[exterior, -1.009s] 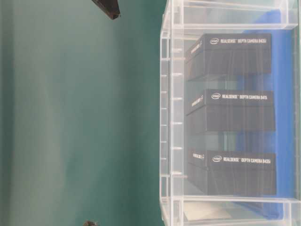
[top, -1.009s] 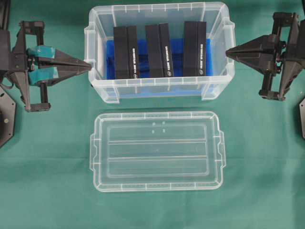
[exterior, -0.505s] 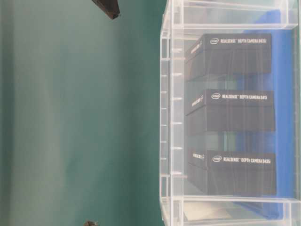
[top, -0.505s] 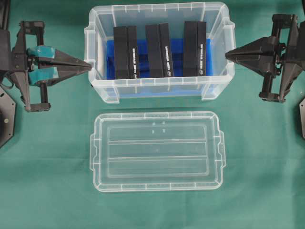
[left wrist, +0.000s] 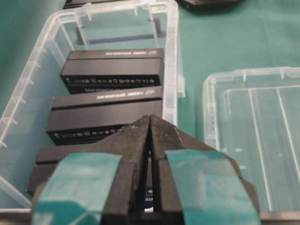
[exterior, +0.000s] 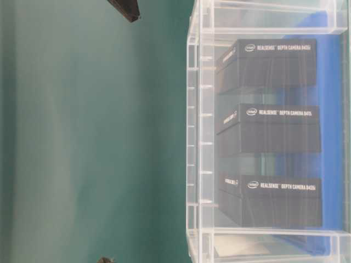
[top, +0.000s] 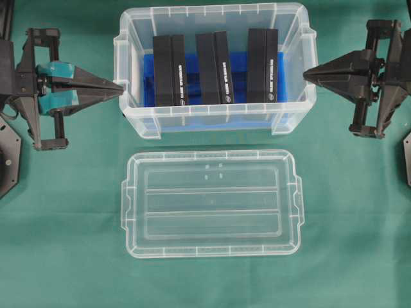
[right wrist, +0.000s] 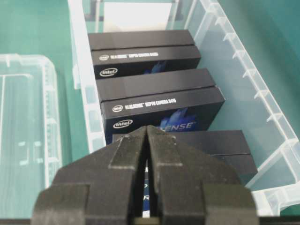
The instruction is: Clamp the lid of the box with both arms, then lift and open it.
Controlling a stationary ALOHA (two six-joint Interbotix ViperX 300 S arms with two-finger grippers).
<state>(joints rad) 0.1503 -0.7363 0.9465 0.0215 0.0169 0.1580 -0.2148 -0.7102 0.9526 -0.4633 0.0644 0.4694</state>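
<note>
Almost nothing is shifting between the earlier pictures and this one: the right gripper (top: 307, 72) is sitting a hair closer to the box than a second ago, and the left gripper (top: 121, 88), the box and the lid are lying where they lay.

The lid (top: 212, 203) is resting flat on the green cloth (top: 64, 224), just in front of the box (top: 215, 122) and apart from it, ribs running lengthwise. The box is standing open-topped, with three black cartons (top: 215, 67) upright on its blue base. Judging from this, the lifting and opening is already done, and the lid is lying where it would have been set aside, clear of the tub's mouth.

Both arms are waiting at the short ends of the box, tips pointing inward well above rim height. That placement reads as a withdrawal after letting go, one arm at each end where the lid's tabs used to be.

The left gripper, the one with teal tape, is showing its jaws pressed together in its wrist view, gripping nothing; its tip is hanging above the left end wall, not touching the plastic. The right gripper is likewise clenched on nothing, its tip above the right handle lug (top: 311, 38).
</note>
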